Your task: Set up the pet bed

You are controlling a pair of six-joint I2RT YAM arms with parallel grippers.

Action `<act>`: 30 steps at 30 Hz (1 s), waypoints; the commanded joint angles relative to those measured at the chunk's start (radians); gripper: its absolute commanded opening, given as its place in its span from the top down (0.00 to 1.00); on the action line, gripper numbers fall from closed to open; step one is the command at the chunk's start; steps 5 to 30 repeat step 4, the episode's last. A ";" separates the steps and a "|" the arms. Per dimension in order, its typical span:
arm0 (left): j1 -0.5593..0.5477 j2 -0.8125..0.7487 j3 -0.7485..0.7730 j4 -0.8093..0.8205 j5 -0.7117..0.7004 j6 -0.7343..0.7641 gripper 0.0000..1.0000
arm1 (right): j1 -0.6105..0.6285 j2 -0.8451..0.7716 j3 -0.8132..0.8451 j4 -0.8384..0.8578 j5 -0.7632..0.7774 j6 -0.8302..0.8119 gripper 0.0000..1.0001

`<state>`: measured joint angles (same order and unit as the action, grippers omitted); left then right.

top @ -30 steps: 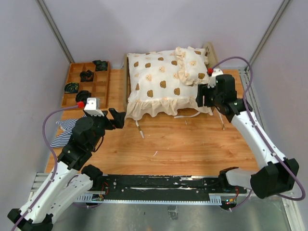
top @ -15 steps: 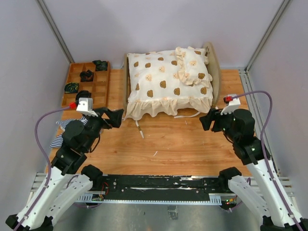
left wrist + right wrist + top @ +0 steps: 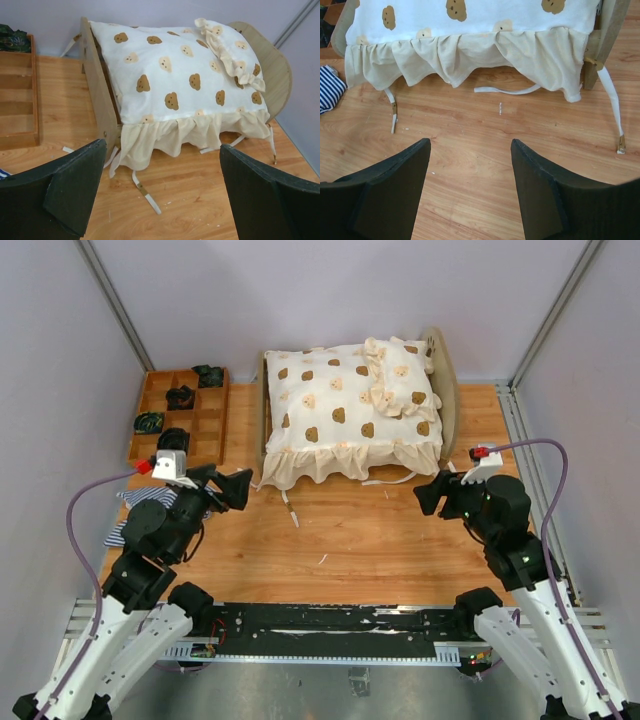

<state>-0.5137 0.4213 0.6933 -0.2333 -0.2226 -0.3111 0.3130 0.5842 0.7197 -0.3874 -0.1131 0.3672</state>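
The pet bed's plywood frame [image 3: 449,380] stands at the back of the table, arched headboard on the right. A cream bear-print quilt [image 3: 335,415] and a matching pillow [image 3: 400,375] cover it, so the mattress surface is hidden. My left gripper [image 3: 238,488] hovers open just off the bed's left front corner, nothing between its fingers. The left wrist view shows the footboard [image 3: 97,85] and quilt [image 3: 175,75] beyond the left gripper [image 3: 162,147]. My right gripper [image 3: 430,495] is open over bare wood near the right front corner. Ahead of the right gripper [image 3: 470,145] hangs the quilt's ruffle [image 3: 470,55].
A brown compartment tray [image 3: 213,420] holding dark items sits at the back left. Blue-and-white striped fabric [image 3: 135,512] lies on the table under my left arm. White ribbon ties [image 3: 290,508] trail from the bed onto the wood. Walls close in on both sides.
My right arm has pulled back from the headboard end of the bed to the near right. The left arm has risen slightly. The bedding has not moved.
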 commanded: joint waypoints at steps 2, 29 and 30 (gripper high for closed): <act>0.004 0.001 -0.008 0.024 -0.009 0.019 0.01 | 0.009 -0.008 -0.010 0.027 -0.013 0.019 0.33; 0.004 0.000 -0.007 0.018 -0.002 0.026 0.01 | 0.009 -0.010 -0.013 0.028 -0.015 0.021 0.33; 0.004 0.000 -0.007 0.018 -0.002 0.026 0.01 | 0.009 -0.010 -0.013 0.028 -0.015 0.021 0.33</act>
